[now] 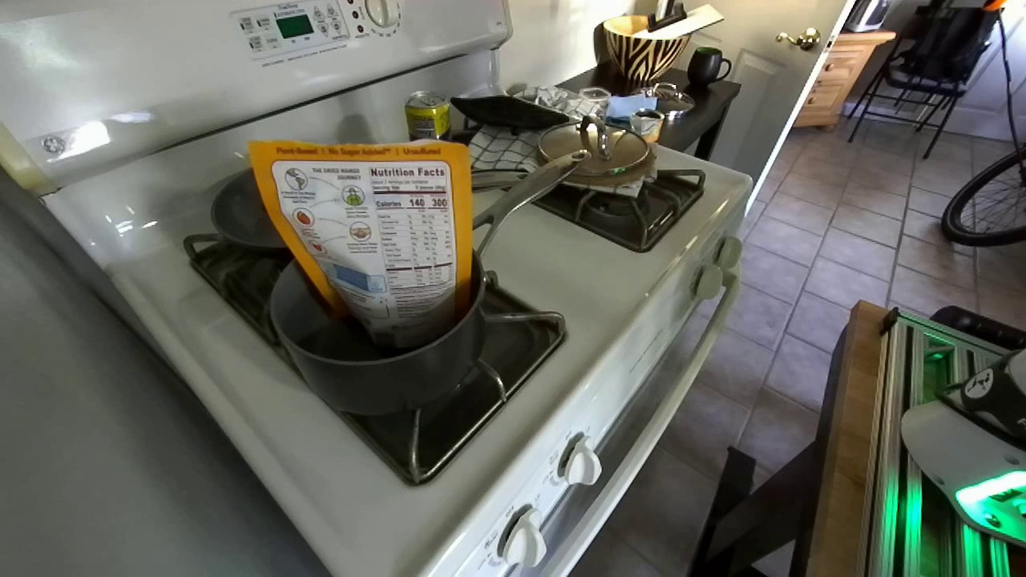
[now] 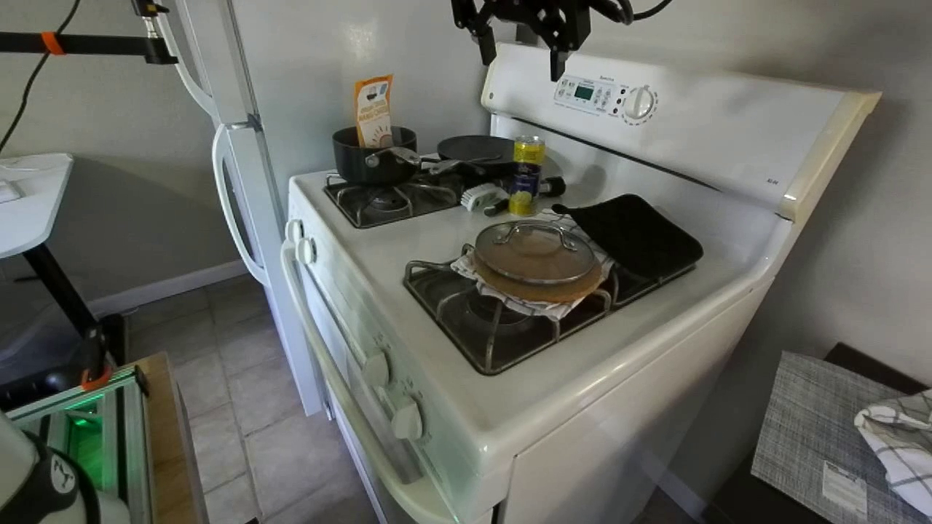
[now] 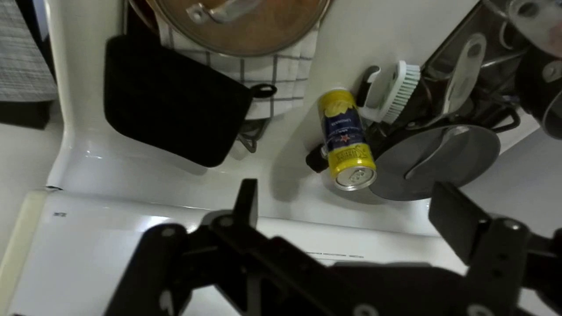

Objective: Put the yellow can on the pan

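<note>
Your end effector [image 3: 344,195] hangs with its 2 fingers [image 3: 456,221] spread wide, holding nothing; beyond it, the yellow can [image 3: 347,131] stands upright on the surface [image 2: 437,231], near the pan [image 3: 461,162] but not on it. So nothing of the task looks done: you probably have the whole grasp, lift, carry and set-down ahead

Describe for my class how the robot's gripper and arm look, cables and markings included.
The gripper is black, with angular, jointed fingers ending in flat, dark pads; a dark cable curves beside it in an exterior view. The arm, partly in view, is whitish, with a black section bearing a round, pale marking, and a green-lit strip.
</note>
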